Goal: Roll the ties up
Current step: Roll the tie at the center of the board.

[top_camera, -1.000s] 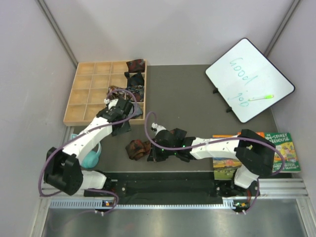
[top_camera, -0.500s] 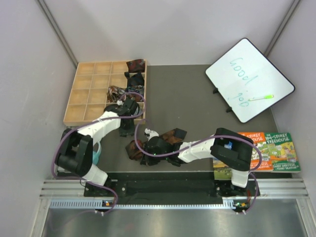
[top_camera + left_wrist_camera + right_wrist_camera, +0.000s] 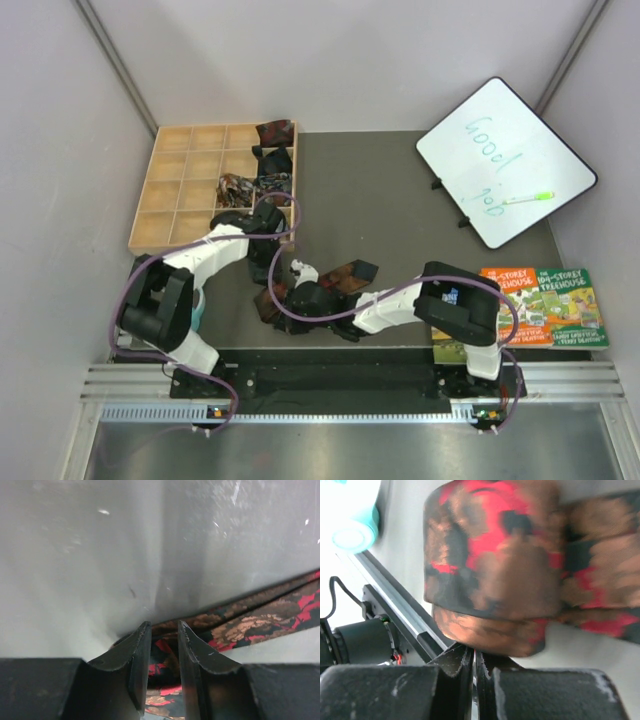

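The dark tie with rust-orange and red print lies near the table's front, partly wound into a roll, and its loose strip runs off to the right. My left gripper comes down from the tray side, jaws nearly together around a fold of this tie. My right gripper is shut, its tips touching the underside of the roll. I cannot tell whether cloth is pinched between them. Other rolled ties sit in the tray's right-hand compartments.
A wooden compartment tray stands at the back left. A whiteboard leans at the back right, with picture books in front of it. A teal object lies beside the left arm's base. The front rail runs close to the roll.
My left gripper came down from the tray edge to the tie and narrowed its jaws on it. My right gripper slid left against the roll.
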Controlling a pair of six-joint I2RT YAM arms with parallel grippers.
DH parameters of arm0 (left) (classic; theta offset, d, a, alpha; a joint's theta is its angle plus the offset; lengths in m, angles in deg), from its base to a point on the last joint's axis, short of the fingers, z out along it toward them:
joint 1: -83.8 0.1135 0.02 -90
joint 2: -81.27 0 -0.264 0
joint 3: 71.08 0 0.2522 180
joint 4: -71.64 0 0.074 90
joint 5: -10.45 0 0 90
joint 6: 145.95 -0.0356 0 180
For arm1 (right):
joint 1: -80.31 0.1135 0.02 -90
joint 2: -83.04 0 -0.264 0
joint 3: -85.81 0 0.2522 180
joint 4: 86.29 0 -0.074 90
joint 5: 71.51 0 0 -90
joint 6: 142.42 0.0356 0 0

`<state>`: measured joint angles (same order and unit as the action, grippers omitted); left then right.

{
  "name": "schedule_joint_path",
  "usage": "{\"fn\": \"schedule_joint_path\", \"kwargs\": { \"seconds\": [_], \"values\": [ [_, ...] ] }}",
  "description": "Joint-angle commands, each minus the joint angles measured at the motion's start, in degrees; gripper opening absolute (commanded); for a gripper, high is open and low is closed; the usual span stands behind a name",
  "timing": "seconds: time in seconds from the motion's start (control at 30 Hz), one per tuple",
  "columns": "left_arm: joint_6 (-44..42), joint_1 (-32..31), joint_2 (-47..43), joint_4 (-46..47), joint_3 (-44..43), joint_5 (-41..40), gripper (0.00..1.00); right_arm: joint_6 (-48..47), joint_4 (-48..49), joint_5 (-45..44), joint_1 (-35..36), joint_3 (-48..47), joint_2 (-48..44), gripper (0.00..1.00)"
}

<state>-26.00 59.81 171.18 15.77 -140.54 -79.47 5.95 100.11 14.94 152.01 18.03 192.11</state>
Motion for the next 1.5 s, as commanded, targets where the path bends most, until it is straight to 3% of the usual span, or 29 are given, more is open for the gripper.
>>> {"fn": "schedule_joint_path", "kwargs": {
  "seconds": [0.0,0.27,0.5,0.63,1.03,1.47],
  "values": [
    [-0.6,-2.2,1.8,-3.9,-2.7,2.3,0.33,3.1,0.6,-6.6,4.1,-6.3,1.2,0.0],
    [-0.2,-3.0,1.7,-6.6,-3.6,3.5,0.32,7.7,5.2,-9.9,4.1,-6.3,4.6,0.0],
    [-0.9,-3.0,3.5,-8.0,-6.3,0.5,0.33,4.1,6.0,-6.4,4.2,-7.9,4.3,0.0],
    [-1.6,-2.9,5.4,-10.0,-9.2,-4.2,0.36,1.8,2.1,-3.6,4.2,-8.7,1.5,0.0],
    [-2.9,-2.0,6.5,-13.3,-13.7,-8.0,0.4,1.9,-4.8,2.0,5.4,-2.9,-7.2,0.0],
    [-4.3,-2.0,5.7,-12.5,-11.2,-7.0,0.4,2.3,3.6,2.8,3.2,-0.6,-0.7,0.0]
  ]
}}
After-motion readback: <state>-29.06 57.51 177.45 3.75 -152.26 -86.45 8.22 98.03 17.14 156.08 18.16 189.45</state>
